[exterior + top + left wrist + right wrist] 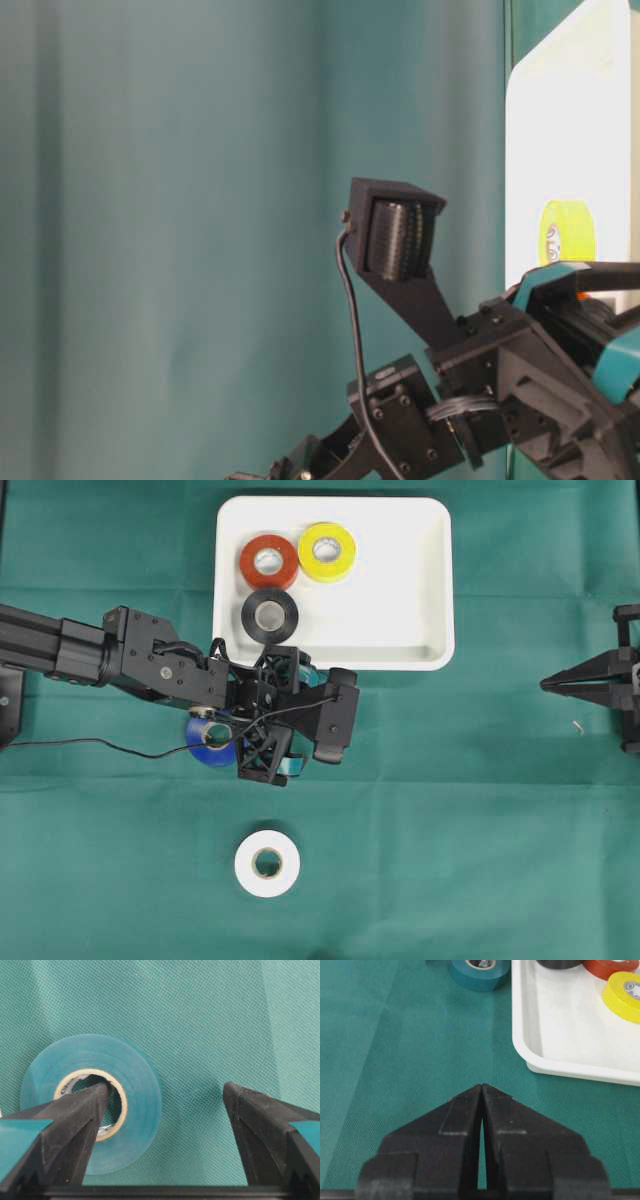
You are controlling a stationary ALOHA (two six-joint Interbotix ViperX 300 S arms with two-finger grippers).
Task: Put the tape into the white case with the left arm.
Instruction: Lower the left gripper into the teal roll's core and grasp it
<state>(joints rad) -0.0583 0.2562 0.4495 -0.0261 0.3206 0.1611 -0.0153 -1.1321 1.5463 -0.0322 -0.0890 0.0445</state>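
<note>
Jaws spread wide, one prong inside blue tape roll (92, 1102), cardboard core, glossy, flat on cloth.

The left arm (150, 660) is black and blocky — boxy jointed segments with small silver screws on their faces, and a thin black cable (110, 746) trailing from it. Its tool (165, 1125) has two pointed, matte black prongs with a grainy surface, each marked with a teal band near its base. A black ribbed, box-shaped housing (398, 235) sits on a slanted bracket above the wrist. The right tool (482, 1110) is all black — two wedge-shaped prongs tapering to a point.
</note>
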